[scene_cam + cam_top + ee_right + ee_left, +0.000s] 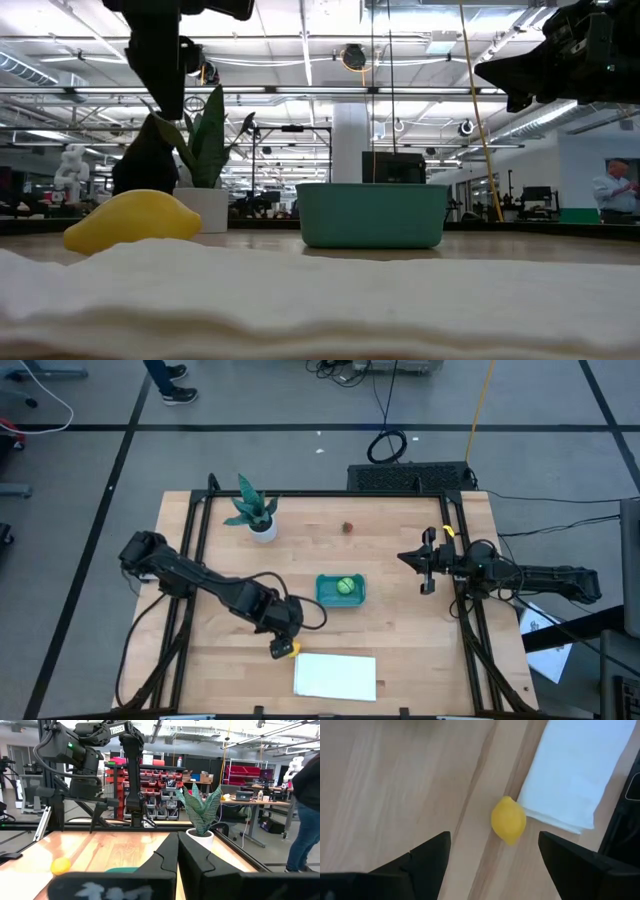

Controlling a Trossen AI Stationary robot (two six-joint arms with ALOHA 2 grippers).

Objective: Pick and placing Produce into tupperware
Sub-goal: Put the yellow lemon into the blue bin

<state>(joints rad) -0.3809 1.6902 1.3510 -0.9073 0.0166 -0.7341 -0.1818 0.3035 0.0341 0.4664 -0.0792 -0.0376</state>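
The wooden bench holds a white sheet at its front edge and a teal tupperware in the middle with the green ball inside. The left claw hangs released over the yellow lemon, which touches the sheet's corner. The right claw is clenched on nothing near the right edge, and the tiny red piece lies toward the back edge.

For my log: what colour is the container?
Teal-green container; clearest in the low view.
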